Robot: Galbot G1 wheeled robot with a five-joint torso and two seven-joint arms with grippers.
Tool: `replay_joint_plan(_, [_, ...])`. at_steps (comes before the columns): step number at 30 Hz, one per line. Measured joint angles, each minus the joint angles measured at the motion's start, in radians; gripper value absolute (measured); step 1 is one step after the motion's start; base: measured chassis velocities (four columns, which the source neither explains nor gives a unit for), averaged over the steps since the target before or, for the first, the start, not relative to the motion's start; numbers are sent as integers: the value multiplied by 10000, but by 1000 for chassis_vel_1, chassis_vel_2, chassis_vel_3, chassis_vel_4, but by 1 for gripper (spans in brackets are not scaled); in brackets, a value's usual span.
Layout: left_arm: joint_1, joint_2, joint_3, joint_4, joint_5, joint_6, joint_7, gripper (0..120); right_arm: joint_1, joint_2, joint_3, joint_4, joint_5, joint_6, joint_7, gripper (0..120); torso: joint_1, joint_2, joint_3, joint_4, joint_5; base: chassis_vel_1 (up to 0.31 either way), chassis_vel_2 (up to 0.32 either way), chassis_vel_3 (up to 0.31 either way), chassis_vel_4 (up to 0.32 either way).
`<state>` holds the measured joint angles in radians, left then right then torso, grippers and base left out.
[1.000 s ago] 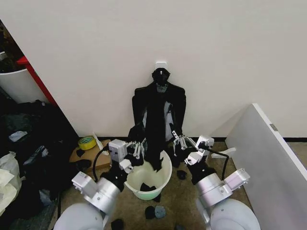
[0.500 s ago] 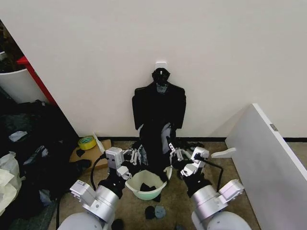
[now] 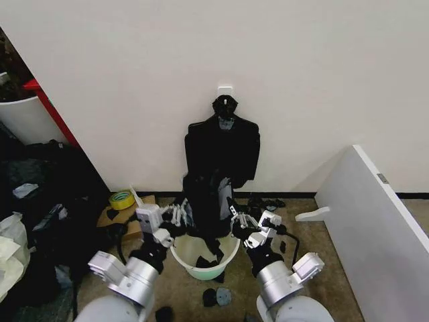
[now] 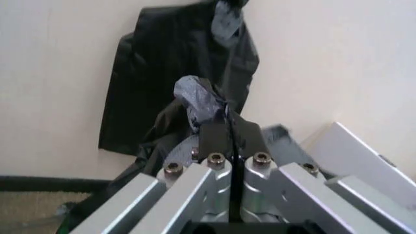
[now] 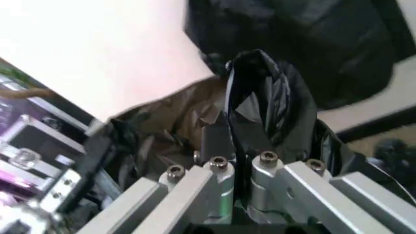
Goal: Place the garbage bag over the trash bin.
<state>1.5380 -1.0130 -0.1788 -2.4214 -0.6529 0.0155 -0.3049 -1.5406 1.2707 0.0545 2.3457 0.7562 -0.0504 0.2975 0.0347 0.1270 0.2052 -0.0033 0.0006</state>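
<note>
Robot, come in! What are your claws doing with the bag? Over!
Left claw and right claw shut on bag. Bag above bin, not over rim. Nothing blocking.

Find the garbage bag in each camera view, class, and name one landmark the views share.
Head view: the garbage bag hangs between both grippers, above the trash bin.
Left wrist view: a bunched fold pinched in the left gripper.
Right wrist view: a fold clamped in the right gripper.
Shared landmark: the hanging bundle of black bags on the wall.
</note>
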Motion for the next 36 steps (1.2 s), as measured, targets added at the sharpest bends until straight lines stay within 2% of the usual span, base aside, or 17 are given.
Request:
replay_joint_plan(5, [-326, -405, 150, 1074, 88, -117, -55, 0, -307, 64, 139, -919, -216, 423, -37, 0, 0, 0, 0, -2, 2, 0, 0, 0, 0])
replay_joint_plan(7, [-323, -483, 156, 1248, 125, -140, -83, 0, -329, 78, 145, -1047, -259, 465, 35, 0, 0, 0, 1, 0, 2, 0, 0, 0, 0])
replay_joint_plan(9, [-148, -606, 157, 1568, 261, -186, -170, 0, -425, 108, 133, -1370, -504, 477, 457, 0, 0, 0, 0, -1, 1, 0, 0, 0, 0])
replay_joint_plan(19, [1534, -548, -194, 1292, 616, -348, -416, 0, -1091, -76, -7, -1455, -1551, -247, 1295, 0, -1, 1, -1, 2, 1, 0, 0, 0, 0])
replay_joint_plan(28, [2540, -414, -550, 1173, 697, -506, -619, 0, -1110, -92, -20, -1818, -1926, -607, 1862, 0, 0, 1, -1, 0, 4, 0, 0, 0, 0])
replay_joint_plan(36, [3172, -259, -748, 1542, 569, -619, -665, 0, -1235, -141, -80, -2082, -2473, -1056, 2033, 0, -1, 1, -1, 0, 0, 0, 0, 0, 0])
